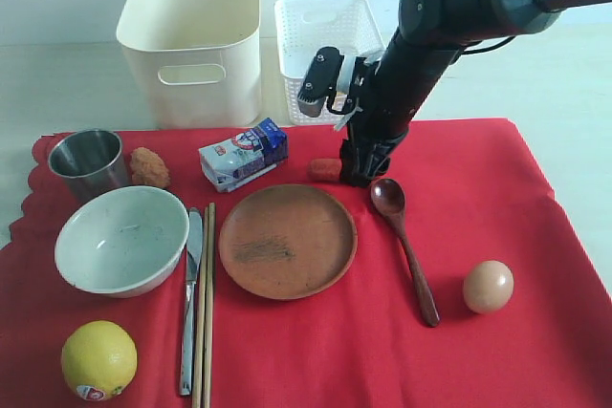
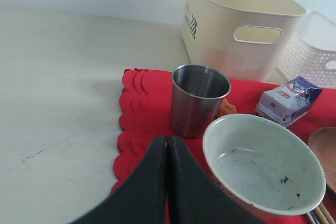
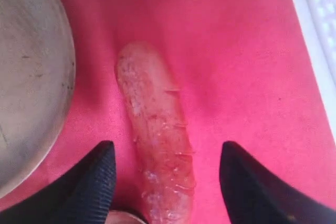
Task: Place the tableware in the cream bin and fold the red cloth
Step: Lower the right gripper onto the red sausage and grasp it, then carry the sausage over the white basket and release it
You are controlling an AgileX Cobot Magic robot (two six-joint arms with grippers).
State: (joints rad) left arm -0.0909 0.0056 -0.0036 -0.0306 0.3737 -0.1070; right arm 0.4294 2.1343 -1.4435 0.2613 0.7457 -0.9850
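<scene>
Closest to the camera you see the lemon [image 1: 98,360] and the ends of the knife [image 1: 189,303] and the chopsticks [image 1: 207,312], which lie side by side on the red cloth [image 1: 478,198]. Behind them stand the bowl [image 1: 121,239] and the steel cup [image 1: 86,161]. The plate [image 1: 287,241] is in the middle, and the spoon [image 1: 406,250] lies to its right, near the egg [image 1: 488,286]. So all six pieces of tableware are on the red cloth and none is in the cream bin [image 1: 191,40]. That bin stands on the worktop [image 2: 63,77] just behind the red cloth, beside the white basket [image 1: 325,45]. The red cloth is spread flat, with no fold in it.

Your right gripper [image 3: 168,182] is down at the red cloth with its jaws apart, one on each side of the sausage [image 3: 155,124]. There is a gap on both sides, so it grips nothing. The sausage is food, not tableware; I judge that you want to clear it away first. Your left gripper [image 2: 167,182] is closed completely and empty, raised near the steel cup and the bowl.

By my judgement the task is at its very beginning: every piece must go into the cream bin, the food must leave the red cloth, and only then can you fold it.
</scene>
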